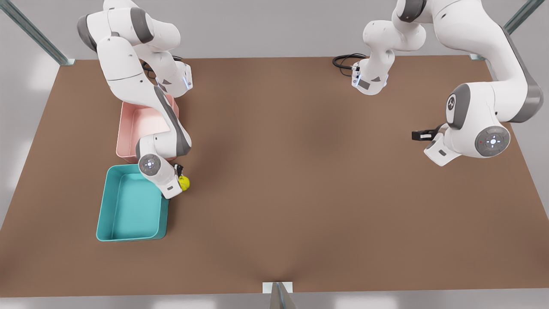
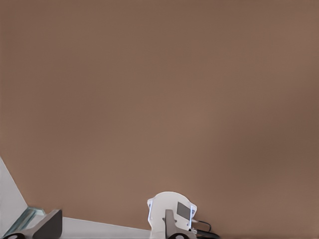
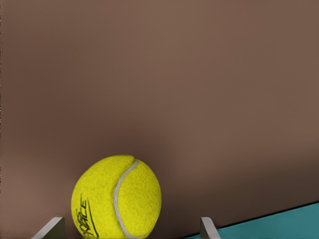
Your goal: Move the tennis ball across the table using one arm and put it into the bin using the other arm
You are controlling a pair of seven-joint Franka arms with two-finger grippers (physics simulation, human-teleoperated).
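While the right end effector (image 1: 182, 179), at the front view's lower left, hovered open over the small yellow-green fuzzy tennis ball (image 1: 184, 183) just beside the teal shallow plastic bin (image 1: 107, 206), apparently for picking the ball up, the left end effector (image 1: 422, 135) waited well apart over the brown tabletop (image 1: 300, 171), grip unclear.

Obstructions: teal bin (image 1: 131, 206) and pink bin (image 1: 141, 128) near the front view's left edge, tennis ball (image 1: 184, 183) just beside the teal one; remaining table (image 1: 300, 171) open.
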